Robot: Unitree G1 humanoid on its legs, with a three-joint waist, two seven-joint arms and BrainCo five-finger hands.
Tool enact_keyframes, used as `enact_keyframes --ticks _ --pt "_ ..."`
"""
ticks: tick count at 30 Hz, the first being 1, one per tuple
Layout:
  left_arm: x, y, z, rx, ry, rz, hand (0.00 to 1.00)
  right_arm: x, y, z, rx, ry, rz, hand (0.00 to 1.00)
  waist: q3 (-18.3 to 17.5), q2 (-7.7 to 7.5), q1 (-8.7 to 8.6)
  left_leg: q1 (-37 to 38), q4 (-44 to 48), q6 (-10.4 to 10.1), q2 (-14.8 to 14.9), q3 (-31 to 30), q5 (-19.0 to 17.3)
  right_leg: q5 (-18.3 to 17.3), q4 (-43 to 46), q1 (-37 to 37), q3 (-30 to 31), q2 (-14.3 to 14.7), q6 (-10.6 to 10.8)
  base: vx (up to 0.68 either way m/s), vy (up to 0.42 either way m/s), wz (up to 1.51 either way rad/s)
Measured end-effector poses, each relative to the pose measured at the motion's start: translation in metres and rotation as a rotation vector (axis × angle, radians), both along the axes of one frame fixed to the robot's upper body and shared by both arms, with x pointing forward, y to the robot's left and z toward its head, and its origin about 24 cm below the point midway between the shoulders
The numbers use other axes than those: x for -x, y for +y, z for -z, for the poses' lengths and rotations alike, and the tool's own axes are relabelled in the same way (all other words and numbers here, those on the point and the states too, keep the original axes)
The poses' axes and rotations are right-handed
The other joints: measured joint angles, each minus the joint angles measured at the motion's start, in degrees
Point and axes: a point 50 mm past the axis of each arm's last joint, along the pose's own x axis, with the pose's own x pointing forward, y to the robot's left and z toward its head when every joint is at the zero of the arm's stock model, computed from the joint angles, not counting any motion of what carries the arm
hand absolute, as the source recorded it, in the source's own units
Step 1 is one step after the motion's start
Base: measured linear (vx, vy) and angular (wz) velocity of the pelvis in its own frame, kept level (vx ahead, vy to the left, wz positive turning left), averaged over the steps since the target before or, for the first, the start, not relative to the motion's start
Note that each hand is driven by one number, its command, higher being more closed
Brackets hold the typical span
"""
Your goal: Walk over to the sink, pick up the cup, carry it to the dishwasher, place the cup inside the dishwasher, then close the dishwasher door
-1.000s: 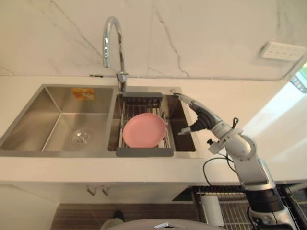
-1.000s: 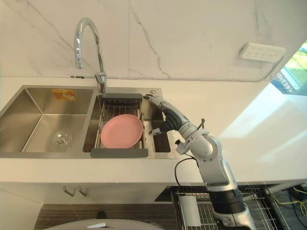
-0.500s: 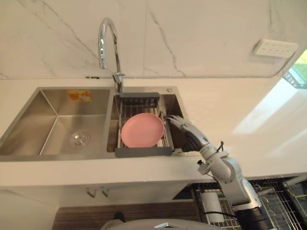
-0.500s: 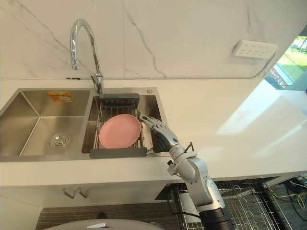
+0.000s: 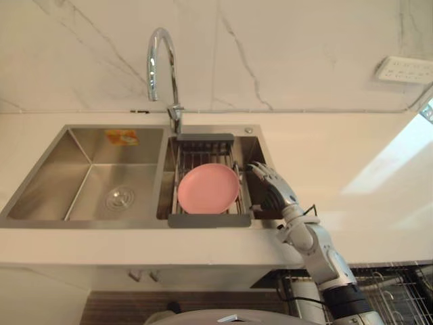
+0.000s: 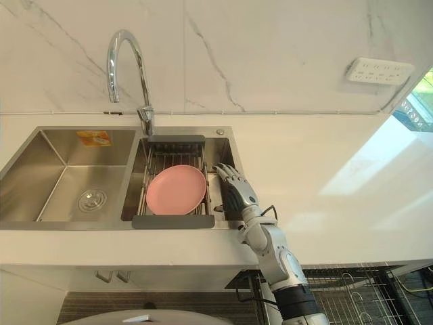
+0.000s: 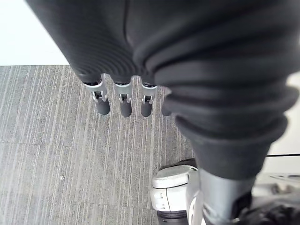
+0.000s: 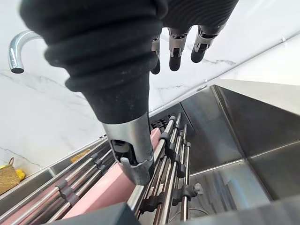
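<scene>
Marble wall, white counter (image 5: 338, 156), double sink (image 5: 74, 169) set in.
My left hand (image 7: 124, 101): fingers straight, empty, over grey striped floor.
Sink's left basin: drain (image 5: 119, 198).
Faucet (image 5: 162, 68): behind sink's divider.
Sink's right basin: rack (image 5: 206, 217) carrying pink plate (image 5: 208, 188).
My right hand (image 5: 272, 188): fingers loosely spread, empty, over right basin, just right of rack.
Cup: cannot tell where.
Dishwasher rack (image 6: 352, 291): below counter, right of sink.

counter (image 5: 325, 152), sink (image 5: 81, 159), rack (image 5: 210, 220) w/ pink plate (image 5: 208, 189)
</scene>
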Motion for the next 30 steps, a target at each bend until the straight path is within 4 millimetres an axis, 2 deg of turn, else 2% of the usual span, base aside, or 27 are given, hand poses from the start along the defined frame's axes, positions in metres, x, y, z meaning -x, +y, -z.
enact_keyframes --ticks 3,8,13,21,30 --pt "0.0 -0.001 0.0 0.001 -0.002 -0.015 0.0 -0.003 -0.002 0.005 0.026 0.016 0.015 0.0 0.1 0.03 0.05 0.1 0.0 -0.1 -0.2 -0.8 -0.3 -0.4 0.0 0.4 -0.4 -0.1 0.2 0.0 0.013 0.15" --pt "0.0 0.0 0.0 0.003 -0.01 -0.063 0.0 -0.01 -0.002 0.002 0.031 0.006 0.016 0.0 0.3 -0.18 0.71 0.0 0.0 -0.1 -0.3 -1.2 -0.3 -0.7 -0.1 0.7 -1.4 -0.2 0.4 0.01 -0.002 0.03" --pt "0.0 0.002 0.0 0.0 -0.013 -0.074 0.0 -0.018 -0.001 -0.001 0.035 -0.005 0.007 0.0 0.6 -0.59 0.68 0.0 0.0 0.0 -0.6 -2.3 -0.4 -0.8 0.0 1.1 -2.0 -0.4 0.5 0.03 0.002 0.1" --pt "-0.003 0.004 -0.001 -0.007 -0.027 -0.094 0.0 -0.028 0.009 -0.013 0.042 -0.05 -0.035 0.0 1.1 -1.26 1.28 0.0 0.0 0.5 -1.3 -2.6 -0.3 -0.8 0.0 1.6 -3.1 -1.0 0.7 0.04 0.005 0.03" --pt "-0.004 0.005 -0.001 -0.008 -0.035 -0.094 0.0 -0.033 0.016 -0.015 0.05 -0.055 -0.076 0.0 1.4 -1.34 1.51 0.2 0.0 0.5 -1.4 -2.8 -0.3 -0.8 -0.1 1.9 -3.3 -1.0 0.8 0.0 0.0 0.0"
